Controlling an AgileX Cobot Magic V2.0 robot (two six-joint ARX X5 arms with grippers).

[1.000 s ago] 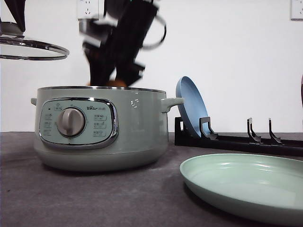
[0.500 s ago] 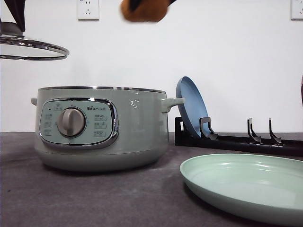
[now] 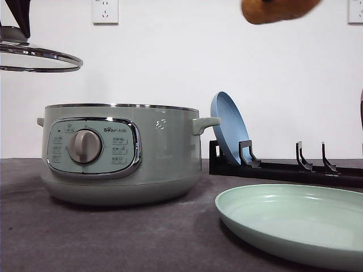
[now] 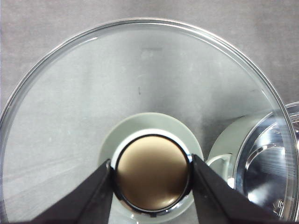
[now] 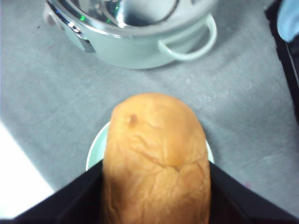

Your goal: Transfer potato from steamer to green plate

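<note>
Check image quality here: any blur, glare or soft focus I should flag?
Front view: the potato at the top edge is smeared by motion blur; the steamer is sharp. Right wrist view: steamer and table slightly soft, potato skin fairly clear. Left wrist view: faint reflections on the glass lid; knob crisp.

You have the potato (image 3: 278, 10) high in the air at the top of the front view, over the green plate (image 3: 295, 226). From the right wrist it is an orange-brown oval with wrinkled matte skin and a small dark spot (image 5: 156, 158), squeezed on both sides by the black jaws, with the plate's rim (image 5: 96, 149) showing beneath it. Your steamer sits upright on the counter, lid off, its dial facing the camera and the shiny inner pot exposed. The green plate lies flat and empty to the steamer's right.
</note>
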